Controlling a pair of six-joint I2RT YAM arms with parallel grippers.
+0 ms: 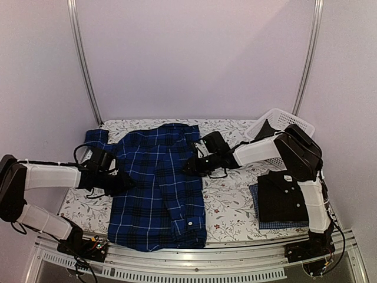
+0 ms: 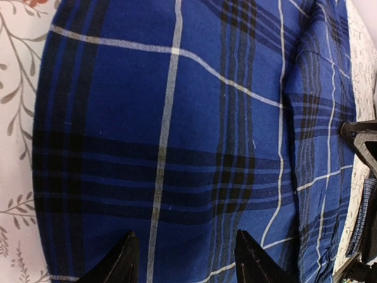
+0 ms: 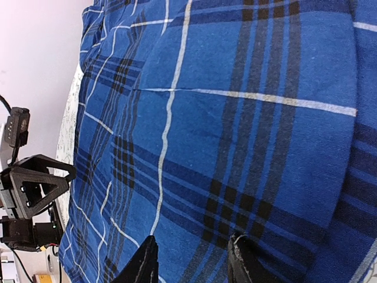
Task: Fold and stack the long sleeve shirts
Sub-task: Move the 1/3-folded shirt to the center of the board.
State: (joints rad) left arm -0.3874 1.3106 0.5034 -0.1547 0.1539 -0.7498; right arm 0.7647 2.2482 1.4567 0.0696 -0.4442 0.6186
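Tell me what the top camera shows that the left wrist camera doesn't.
Only the top camera shows the white basket at the far right corner and the folded black shirt with its white buttons on the right. Only the left wrist camera shows its own fingers up close, spread apart over the cloth. Both show the blue plaid shirt on the flowered table cover.
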